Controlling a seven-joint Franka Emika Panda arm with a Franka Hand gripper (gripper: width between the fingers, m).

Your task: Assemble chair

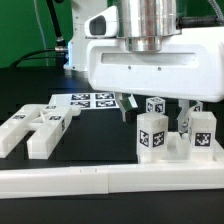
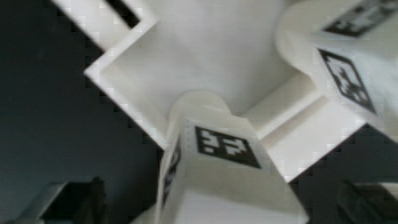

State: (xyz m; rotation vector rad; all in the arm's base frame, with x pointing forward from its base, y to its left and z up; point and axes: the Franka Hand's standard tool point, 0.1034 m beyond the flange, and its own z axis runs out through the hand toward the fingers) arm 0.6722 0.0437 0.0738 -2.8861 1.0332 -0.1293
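Counter (image 1: 100,135): black. On it:
- loose tagged chair piece (image 1: 38,125), at the exterior view's left
- marker board (image 1: 92,100), rear centre
- partly built chair (image 1: 150,135) with upright tagged posts, at the right
- long white border rail (image 1: 100,182) across the front

**Chair in two places**

The matte-white chair (image 1: 170,140) assembly sits at the exterior view's right, with tagged posts (image 1: 152,135) upright on a slab (image 2: 196,60). The loose H-shaped piece lies flat at the left, well apart.
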